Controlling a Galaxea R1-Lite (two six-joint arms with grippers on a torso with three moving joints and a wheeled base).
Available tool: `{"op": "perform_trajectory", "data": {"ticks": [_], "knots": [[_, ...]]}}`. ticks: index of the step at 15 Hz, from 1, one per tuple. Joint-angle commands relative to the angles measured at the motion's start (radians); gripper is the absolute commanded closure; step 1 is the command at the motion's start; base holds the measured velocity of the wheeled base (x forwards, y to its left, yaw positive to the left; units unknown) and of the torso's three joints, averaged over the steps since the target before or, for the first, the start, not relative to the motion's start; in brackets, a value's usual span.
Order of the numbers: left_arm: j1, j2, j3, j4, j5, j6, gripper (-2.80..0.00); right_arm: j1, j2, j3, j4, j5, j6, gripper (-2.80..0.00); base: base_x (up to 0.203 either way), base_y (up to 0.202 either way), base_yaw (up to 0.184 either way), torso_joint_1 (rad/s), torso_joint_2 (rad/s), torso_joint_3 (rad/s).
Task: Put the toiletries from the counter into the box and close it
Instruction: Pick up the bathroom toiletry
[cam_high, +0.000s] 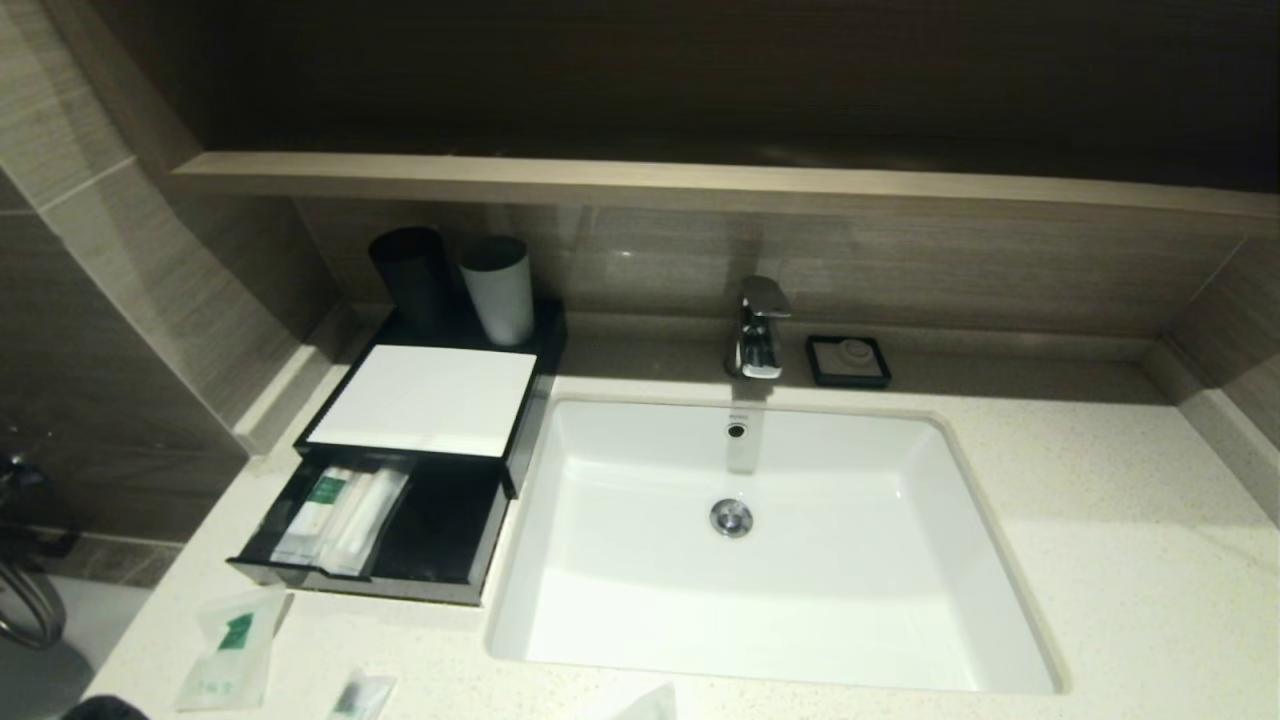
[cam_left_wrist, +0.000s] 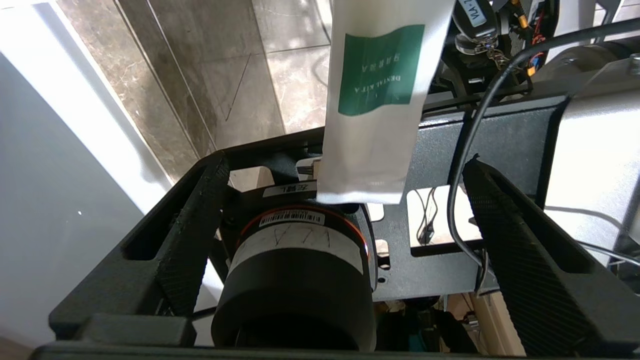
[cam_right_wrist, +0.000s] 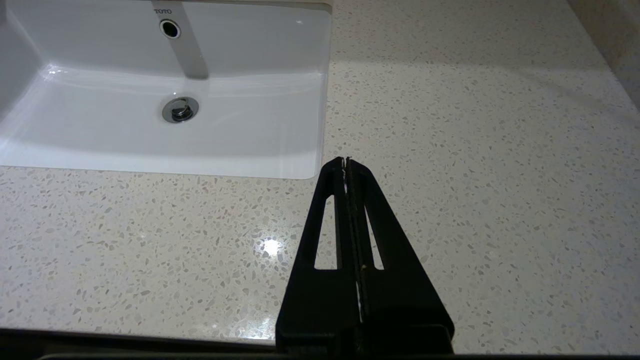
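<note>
The black box with a white top panel (cam_high: 420, 400) stands left of the basin, its drawer (cam_high: 445, 525) pulled out with several sachets and sleeves (cam_high: 340, 512) in its left half. On the counter (cam_high: 1100, 520) in front lie a white sachet with a green mark (cam_high: 232, 650), a small one (cam_high: 362, 695) and another's corner (cam_high: 645, 705). My left gripper (cam_left_wrist: 345, 165) is open, low beside the counter; a white dental-kit sachet (cam_left_wrist: 380, 100) hangs between its fingers (cam_left_wrist: 200, 225), touching neither. My right gripper (cam_right_wrist: 346, 160) is shut and empty over the counter by the basin's front right corner.
The white basin (cam_high: 640, 600) is set in the middle, with a tap (cam_high: 758, 330) behind it. A black cup (cam_high: 410, 275) and a white cup (cam_high: 497, 288) stand at the back of the box. A black soap dish (cam_high: 848, 360) sits at the back. A wood-look shelf (cam_high: 700, 180) runs above.
</note>
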Motion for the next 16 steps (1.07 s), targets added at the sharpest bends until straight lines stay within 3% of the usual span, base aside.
{"op": "perform_trajectory", "data": {"ticks": [1, 16], "knots": [[0.0, 0.039, 0.022, -0.025, 0.001, -0.002, -2.8, 0.0, 0.0, 0.0, 0.0, 0.0, 0.0, 0.0, 0.0, 0.0, 0.0, 0.0, 0.0, 0.0], [0.0, 0.105, 0.09, -0.151, 0.006, -0.002, -2.8, 0.0, 0.0, 0.0, 0.0, 0.0, 0.0, 0.0, 0.0, 0.0, 0.0, 0.0, 0.0, 0.0]]}}
